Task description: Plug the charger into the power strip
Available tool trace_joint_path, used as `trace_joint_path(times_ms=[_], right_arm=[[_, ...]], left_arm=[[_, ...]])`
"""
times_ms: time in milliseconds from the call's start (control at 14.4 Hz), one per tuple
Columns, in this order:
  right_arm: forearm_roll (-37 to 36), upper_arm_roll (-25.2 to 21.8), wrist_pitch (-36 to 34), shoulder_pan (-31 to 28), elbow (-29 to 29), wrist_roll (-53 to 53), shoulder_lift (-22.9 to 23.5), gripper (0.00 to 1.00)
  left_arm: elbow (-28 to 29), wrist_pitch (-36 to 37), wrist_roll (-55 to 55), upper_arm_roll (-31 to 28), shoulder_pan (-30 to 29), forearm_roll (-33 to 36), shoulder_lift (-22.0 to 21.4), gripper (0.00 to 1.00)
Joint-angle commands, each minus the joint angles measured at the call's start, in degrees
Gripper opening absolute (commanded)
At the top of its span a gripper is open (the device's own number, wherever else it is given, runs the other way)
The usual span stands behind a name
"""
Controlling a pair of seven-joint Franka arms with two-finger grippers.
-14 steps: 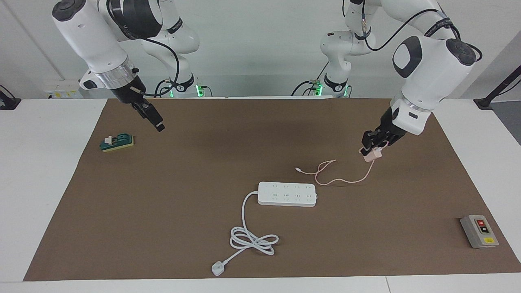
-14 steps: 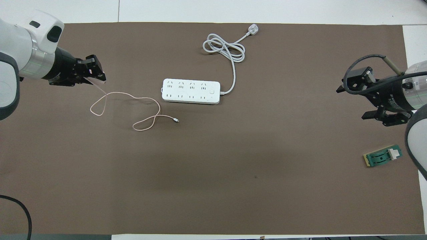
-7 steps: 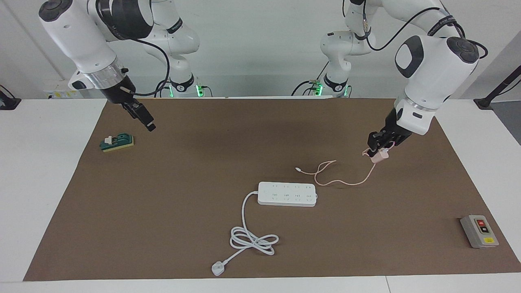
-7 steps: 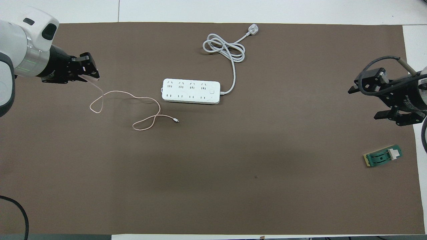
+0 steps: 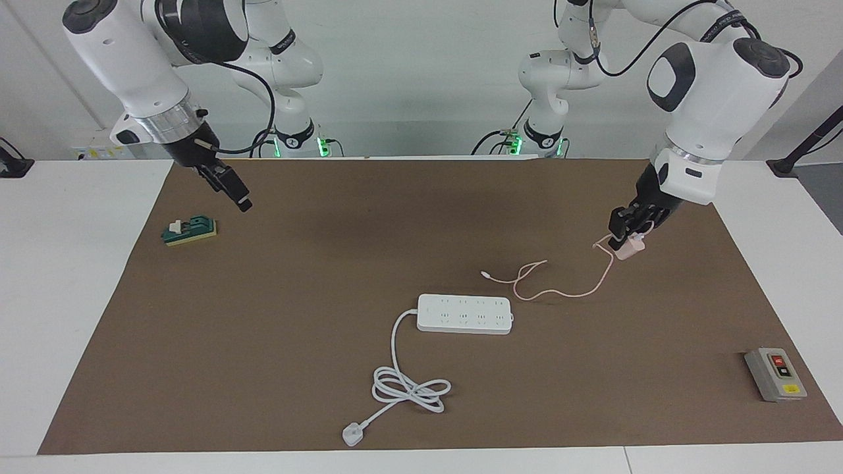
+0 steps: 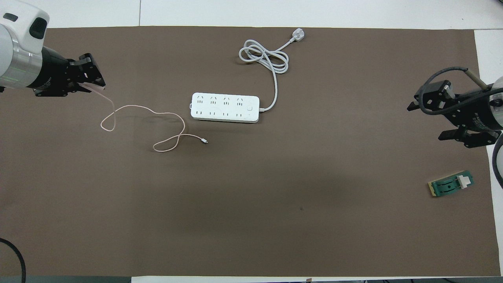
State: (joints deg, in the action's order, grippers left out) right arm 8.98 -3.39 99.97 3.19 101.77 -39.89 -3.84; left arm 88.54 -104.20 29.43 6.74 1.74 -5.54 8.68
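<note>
The charger [image 5: 630,246] has drifted further toward the left arm's end, clamped in the left gripper [image 5: 625,238] above the brown mat [image 5: 296,276], dragging its cable [image 6: 157,118] from the unmoved power strip [image 5: 465,313], while the right gripper [image 5: 238,199] waits, fingers wide, near the green block [image 5: 190,231].

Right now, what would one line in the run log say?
left gripper: shut on charger, raised over mat | cable: trailing on mat | power strip: nothing plugged in | right gripper: open, waiting above mat
</note>
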Motion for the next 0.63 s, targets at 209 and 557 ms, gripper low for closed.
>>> trace_joint_path(times_ms=[209,557], right_arm=[[-2.74,-1.27,-1.01,-4.32,-0.78,21.37,-0.99,1.00],[-9.14,-0.57,-0.92,-4.77,-0.78,28.38,-1.26,1.00]], left_arm=[[-3.99,5.06,6.78,0.38,-0.51,4.66,0.03,0.00],[-3.99,7.17,23.37,0.47,0.01,4.22,0.46,0.00]])
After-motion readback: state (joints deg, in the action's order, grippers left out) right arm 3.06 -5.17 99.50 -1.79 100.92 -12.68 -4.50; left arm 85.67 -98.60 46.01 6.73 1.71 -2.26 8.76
